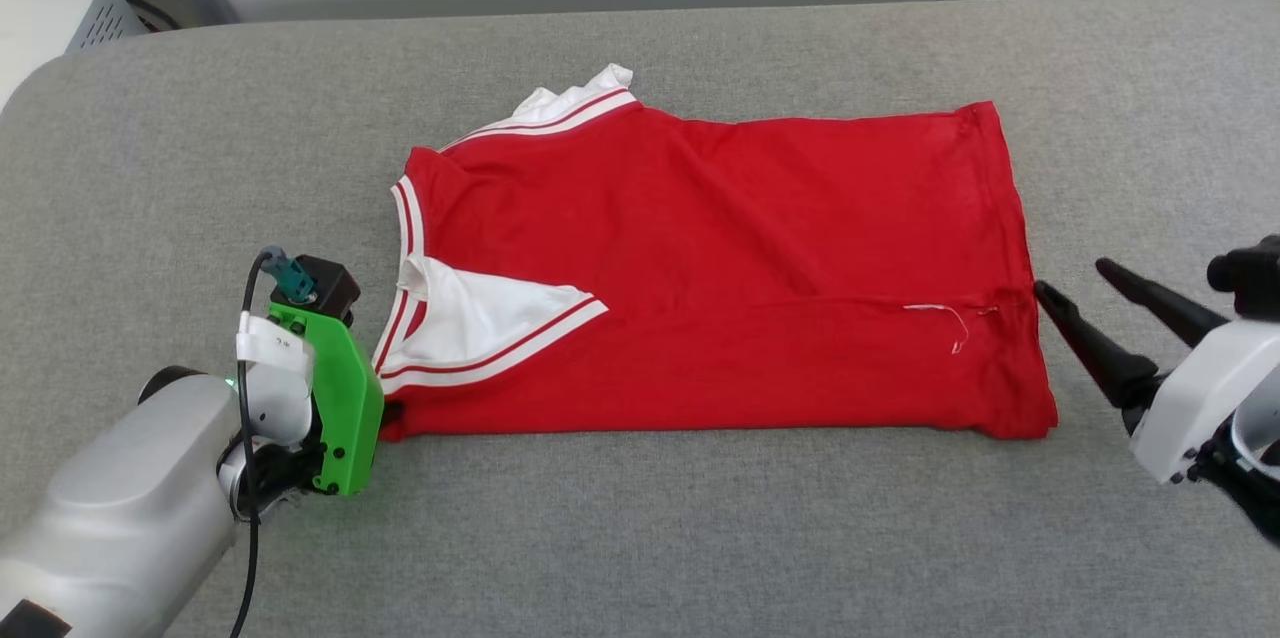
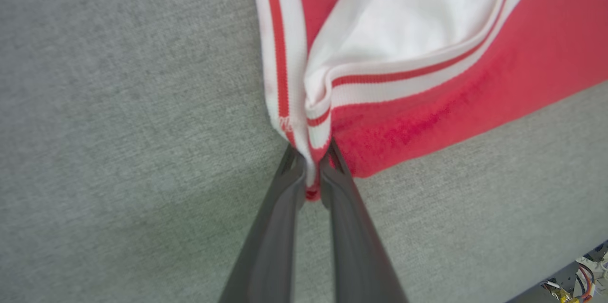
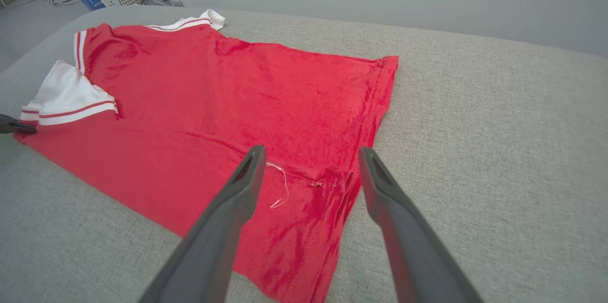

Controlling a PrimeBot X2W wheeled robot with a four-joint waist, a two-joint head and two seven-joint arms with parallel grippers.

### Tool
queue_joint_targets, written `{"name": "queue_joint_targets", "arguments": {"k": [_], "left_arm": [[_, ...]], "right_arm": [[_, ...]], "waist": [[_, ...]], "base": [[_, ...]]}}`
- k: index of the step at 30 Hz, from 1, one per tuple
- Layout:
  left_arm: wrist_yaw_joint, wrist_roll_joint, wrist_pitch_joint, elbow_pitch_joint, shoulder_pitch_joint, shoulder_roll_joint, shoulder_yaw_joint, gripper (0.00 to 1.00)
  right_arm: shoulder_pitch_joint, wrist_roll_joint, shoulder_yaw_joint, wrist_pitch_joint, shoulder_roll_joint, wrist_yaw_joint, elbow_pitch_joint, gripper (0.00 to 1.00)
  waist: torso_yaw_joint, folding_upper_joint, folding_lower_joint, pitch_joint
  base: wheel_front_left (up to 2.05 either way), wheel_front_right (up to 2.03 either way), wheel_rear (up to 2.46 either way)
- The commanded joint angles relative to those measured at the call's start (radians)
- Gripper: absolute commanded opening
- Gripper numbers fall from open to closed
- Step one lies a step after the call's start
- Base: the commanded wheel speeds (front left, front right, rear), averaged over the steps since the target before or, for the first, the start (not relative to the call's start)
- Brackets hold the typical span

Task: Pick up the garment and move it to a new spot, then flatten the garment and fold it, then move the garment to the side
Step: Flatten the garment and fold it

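Closest to the head camera is the left arm's pale forearm (image 1: 130, 508), with one green bracket (image 1: 345, 408) at its wrist. Its left gripper (image 2: 311, 165) sits at the near left corner of the garment (image 1: 720, 248), and its two dark fingers (image 2: 280, 227) are pinched together on the red-and-white striped trim there. The single red garment lies spread on the grey padded surface (image 1: 640, 538), collar end to the left and hem to the right. Two white sleeves show, one at the far edge (image 1: 575, 103) and one lying on the red cloth (image 1: 480, 318) near the left gripper. One loose white thread (image 1: 950, 323) curls near the hem. On the right, the right gripper (image 1: 1070, 278) has its two fingers spread apart and empty, just beside the hem; whether they touch it cannot be told.
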Motion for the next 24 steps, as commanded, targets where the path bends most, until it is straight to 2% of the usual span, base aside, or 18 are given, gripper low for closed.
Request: {"name": "queue_joint_targets", "arguments": {"k": [1, 4, 7, 13, 19, 24], "left_arm": [[-0.003, 0.001, -0.019, -0.005, 0.030, -0.005, -0.009, 0.00], [-0.003, 0.013, -0.067, -0.040, 0.021, 0.016, -0.009, 0.00], [-0.003, 0.023, -0.106, -0.085, 0.014, 0.035, -0.007, 0.00], [0.015, 0.064, -0.150, -0.164, 0.002, 0.069, -0.004, 0.00], [0.045, 0.084, -0.150, -0.232, -0.001, 0.078, -0.010, 0.00], [0.061, 0.097, -0.151, -0.253, -0.011, 0.080, -0.011, 0.00]], "right_arm": [[-0.031, -0.059, -0.006, 0.026, -0.017, -0.001, -0.017, 1.00], [-0.063, -0.057, -0.006, 0.108, -0.055, -0.001, -0.041, 1.00], [-0.084, -0.031, 0.008, 0.240, -0.098, -0.001, -0.062, 1.00], [-0.105, 0.030, 0.022, 0.497, -0.131, -0.001, -0.047, 1.00], [-0.106, 0.051, 0.022, 0.629, -0.068, -0.001, 0.038, 1.00], [-0.125, 0.029, 0.026, 0.631, 0.015, -0.001, 0.136, 1.00]], "waist": [[0.000, 0.0000, 0.0000, -0.017], [0.004, 0.0000, 0.0000, -0.030], [0.012, 0.0000, 0.0000, -0.041], [0.031, 0.0000, 0.0000, -0.045], [0.053, 0.0000, 0.0000, -0.021], [0.071, 0.0000, 0.0000, 0.011]], "base": [[0.00, 0.00, 0.00], [0.00, 0.00, 0.00], [0.00, 0.00, 0.00], [0.00, 0.00, 0.00], [0.00, 0.00, 0.00], [0.00, 0.00, 0.00]]}}
